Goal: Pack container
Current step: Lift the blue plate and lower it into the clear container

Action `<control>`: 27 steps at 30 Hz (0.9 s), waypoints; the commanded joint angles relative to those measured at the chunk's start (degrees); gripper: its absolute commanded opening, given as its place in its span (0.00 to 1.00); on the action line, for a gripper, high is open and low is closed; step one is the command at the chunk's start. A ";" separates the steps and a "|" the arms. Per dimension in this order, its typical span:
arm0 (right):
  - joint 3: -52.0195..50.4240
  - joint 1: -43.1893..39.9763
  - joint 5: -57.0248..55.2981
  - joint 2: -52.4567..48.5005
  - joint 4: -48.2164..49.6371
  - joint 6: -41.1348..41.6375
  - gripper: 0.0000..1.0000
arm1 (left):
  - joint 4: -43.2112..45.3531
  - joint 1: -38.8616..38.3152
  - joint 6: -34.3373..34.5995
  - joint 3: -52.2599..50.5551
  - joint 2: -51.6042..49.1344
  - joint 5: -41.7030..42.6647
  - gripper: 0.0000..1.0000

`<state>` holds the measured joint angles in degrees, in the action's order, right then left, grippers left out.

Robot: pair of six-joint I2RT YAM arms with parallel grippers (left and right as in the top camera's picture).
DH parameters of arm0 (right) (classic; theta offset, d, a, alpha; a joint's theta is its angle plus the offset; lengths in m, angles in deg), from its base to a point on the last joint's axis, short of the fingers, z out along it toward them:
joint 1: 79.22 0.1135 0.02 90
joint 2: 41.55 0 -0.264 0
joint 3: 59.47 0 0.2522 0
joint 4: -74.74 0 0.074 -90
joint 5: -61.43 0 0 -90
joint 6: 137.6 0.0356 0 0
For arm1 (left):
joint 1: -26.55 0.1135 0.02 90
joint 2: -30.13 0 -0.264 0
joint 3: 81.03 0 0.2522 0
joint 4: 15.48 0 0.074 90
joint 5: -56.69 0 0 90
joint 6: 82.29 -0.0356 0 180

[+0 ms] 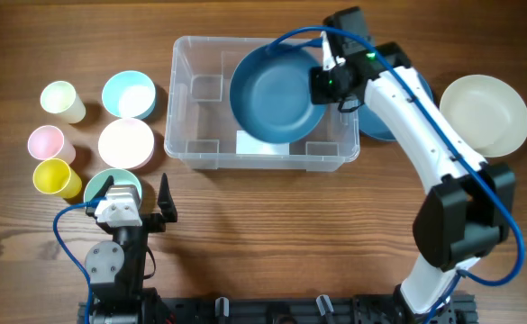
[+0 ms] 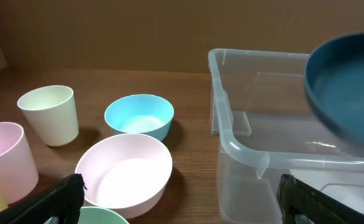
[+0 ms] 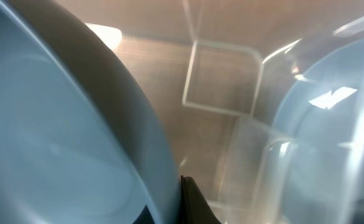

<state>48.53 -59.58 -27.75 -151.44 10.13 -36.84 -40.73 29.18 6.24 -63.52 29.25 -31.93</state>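
Note:
The clear container (image 1: 169, 108) stands at the table's centre back, with a white label on its base. My right gripper (image 1: 328, 83) is shut on the rim of a dark blue plate (image 1: 277, 90) and holds it tilted over the container's right half. In the right wrist view the plate (image 3: 57, 137) fills the left side, with my finger (image 3: 191, 199) pressed against its edge and the container wall (image 3: 222, 78) behind. My left gripper (image 1: 139, 200) is open and empty at the front left, by a green bowl (image 1: 110, 184). The left wrist view shows the container (image 2: 231, 140) and the plate (image 2: 346, 87).
Left of the container stand a light blue bowl (image 1: 128, 94), a pale pink bowl (image 1: 125, 142), and cream (image 1: 62, 101), pink (image 1: 47, 142) and yellow (image 1: 54, 177) cups. A second blue plate (image 1: 380, 126) lies under my right arm. A cream plate (image 1: 484, 112) sits far right.

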 commanded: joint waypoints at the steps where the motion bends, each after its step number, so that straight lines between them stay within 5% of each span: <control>1: 1.79 0.81 -3.65 -1.46 -0.92 -1.16 0.04 | 0.24 -0.07 -1.11 -0.37 0.44 0.46 1.00; 12: 1.75 0.76 -11.19 -1.79 -4.55 -1.75 0.08 | 0.24 -0.07 -1.11 -0.37 0.44 0.46 1.00; 13: 1.75 0.76 -11.08 -1.79 -4.79 -1.68 0.13 | 0.24 -0.07 -1.11 -0.37 0.44 0.46 1.00; 16: 1.75 0.76 -11.02 -1.79 -4.94 -1.57 0.56 | 0.24 -0.07 -1.11 -0.37 0.44 0.46 1.00; 17: 1.75 0.76 -10.99 -1.77 -4.92 -1.57 0.59 | 0.24 -0.07 -1.11 -0.37 0.44 0.46 1.00; 27: 1.77 -1.38 -14.56 12.50 -11.43 5.99 0.60 | 0.24 -0.07 -1.11 -0.37 0.44 0.46 1.00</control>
<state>48.62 -58.92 -38.81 -147.50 1.34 -36.62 -40.73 29.18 6.26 -63.52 29.25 -31.93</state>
